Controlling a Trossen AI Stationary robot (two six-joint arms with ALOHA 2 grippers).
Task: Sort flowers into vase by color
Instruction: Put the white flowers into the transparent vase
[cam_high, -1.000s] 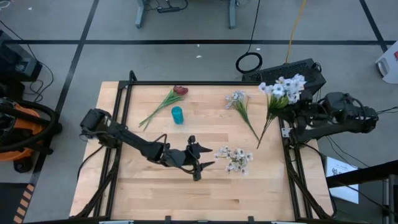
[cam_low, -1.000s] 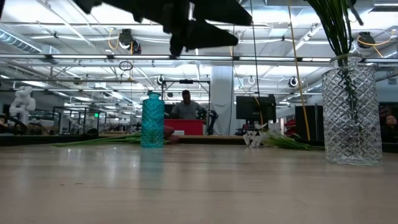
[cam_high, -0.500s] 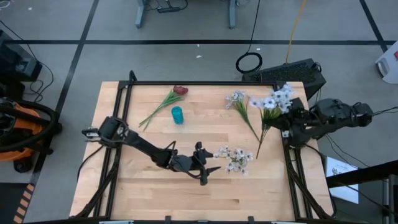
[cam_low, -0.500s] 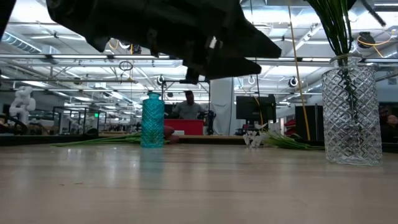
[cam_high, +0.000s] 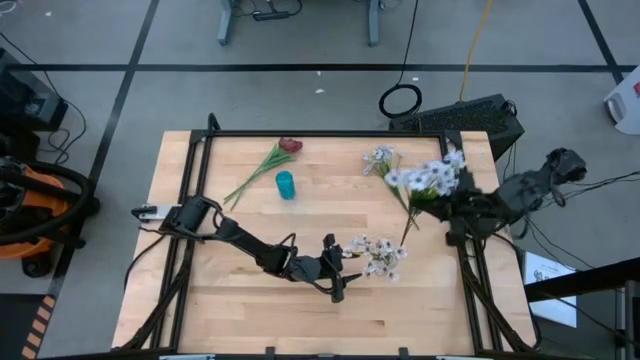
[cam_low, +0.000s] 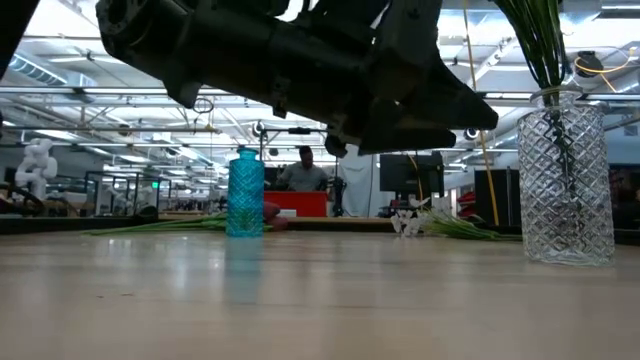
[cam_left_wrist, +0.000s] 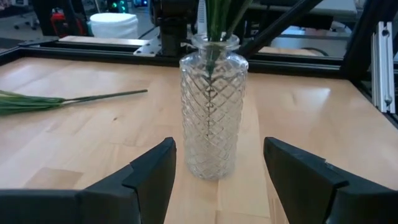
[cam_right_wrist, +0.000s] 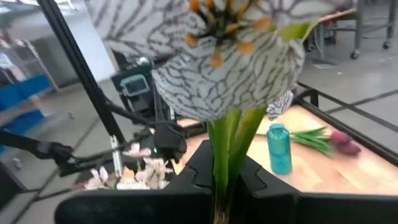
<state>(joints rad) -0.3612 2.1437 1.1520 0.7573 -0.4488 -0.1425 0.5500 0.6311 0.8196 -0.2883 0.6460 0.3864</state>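
Note:
A clear cut-glass vase (cam_left_wrist: 213, 112) with green stems and white blossoms (cam_high: 376, 256) in it stands on the table's near middle. My left gripper (cam_high: 342, 268) is open and low, one finger on either side just short of the vase, touching nothing. My right gripper (cam_right_wrist: 225, 168) is shut on a bunch of white flowers (cam_high: 425, 178) over the table's right side. A small blue vase (cam_high: 286, 185) stands at the far left, and beside it a red flower (cam_high: 272, 160) lies flat. A white spray (cam_high: 384, 163) lies on the far right part. My right gripper pinches the bunch's green stems (cam_right_wrist: 225, 140) between its two fingers, coming level from the table's right and lying across the stems. The white heads (cam_right_wrist: 230, 56) stand beyond the fingers. The stem ends (cam_high: 405, 226) stick out on the other side, and the bunch is lifted clear.
A black frame (cam_high: 330, 133) runs round the wooden table top. The low view shows the blue vase (cam_low: 245, 195) and the clear vase (cam_low: 565, 180) well apart, with bare wood between them. A person (cam_low: 300, 172) sits in the room far behind.
My left gripper has come down and gone toward the table's right, up to the clear vase, still open. My right gripper has swung the white bunch from over the table's far right part inward, toward the left and the near side, and the bunch has turned with it.

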